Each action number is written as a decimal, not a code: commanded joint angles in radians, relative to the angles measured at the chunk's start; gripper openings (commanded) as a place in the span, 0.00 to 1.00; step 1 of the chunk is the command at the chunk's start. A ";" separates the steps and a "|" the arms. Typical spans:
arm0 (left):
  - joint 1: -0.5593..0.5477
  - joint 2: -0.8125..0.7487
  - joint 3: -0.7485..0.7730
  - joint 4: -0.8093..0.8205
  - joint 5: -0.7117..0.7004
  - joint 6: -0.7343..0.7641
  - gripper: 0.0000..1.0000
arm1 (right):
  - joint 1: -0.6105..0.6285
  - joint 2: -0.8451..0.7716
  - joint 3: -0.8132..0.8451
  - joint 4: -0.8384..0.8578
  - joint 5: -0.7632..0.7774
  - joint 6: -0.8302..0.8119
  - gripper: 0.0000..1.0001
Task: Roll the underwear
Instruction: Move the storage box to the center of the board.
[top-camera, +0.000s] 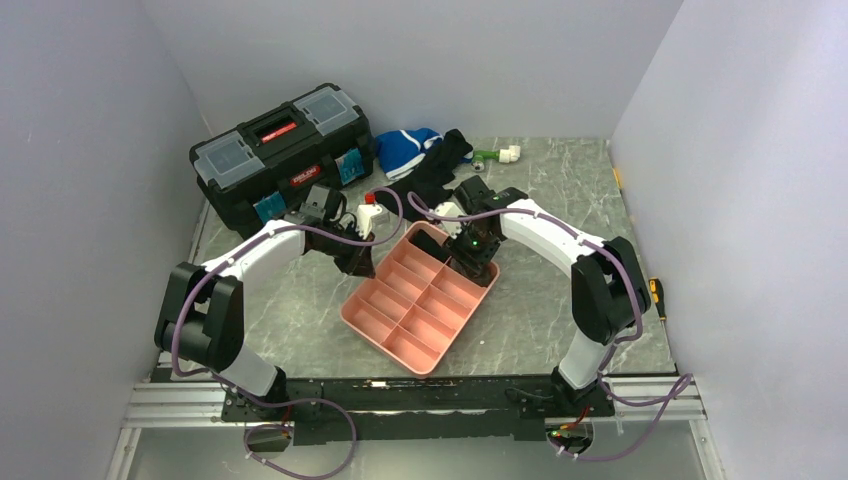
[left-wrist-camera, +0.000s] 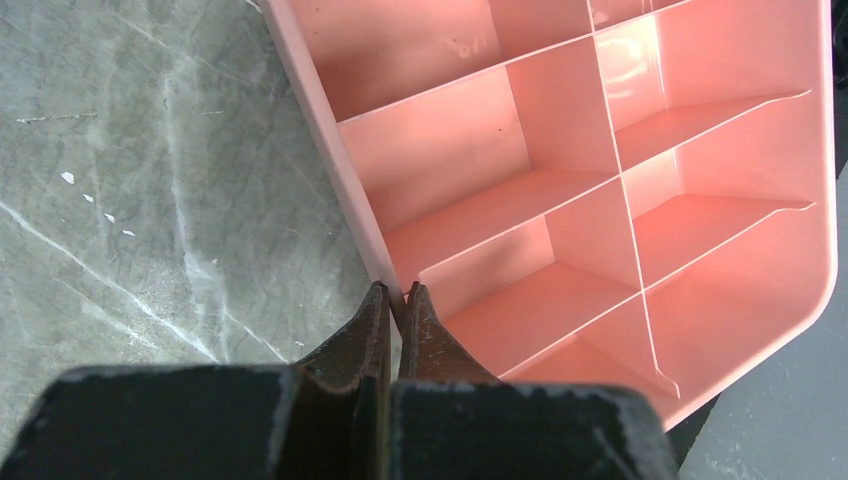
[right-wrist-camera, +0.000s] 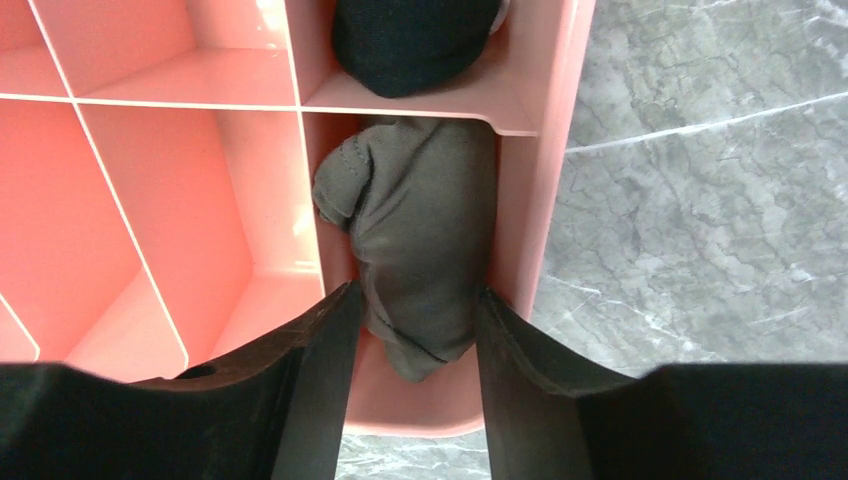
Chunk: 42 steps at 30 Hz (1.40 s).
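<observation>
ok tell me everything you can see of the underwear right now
The underwear is a soft, matte, dark grey-brown fabric bundle, rolled up, with a stitched seam showing on its upper left fold; no waistband shows. It lies lengthwise in a corner compartment of the pink tray, filling it from the divider to the outer wall. The next compartment holds a black garment, kept apart by a divider. The right claw straddles its near end, jaws close against both sides; whether they squeeze it is unclear.

black garment: cut off by top edge
underwear: sides hidden behind right gripper fingers
tray: far end runs out of frame
</observation>
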 joint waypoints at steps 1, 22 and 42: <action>-0.021 0.042 -0.030 -0.080 -0.029 0.062 0.00 | -0.016 -0.022 -0.018 0.061 0.005 -0.025 0.44; -0.020 0.046 -0.001 -0.098 -0.076 0.073 0.00 | -0.018 -0.112 0.058 0.030 -0.004 -0.012 0.63; 0.060 0.082 0.152 -0.202 -0.324 0.203 0.00 | -0.161 -0.259 -0.041 0.096 -0.056 0.010 0.71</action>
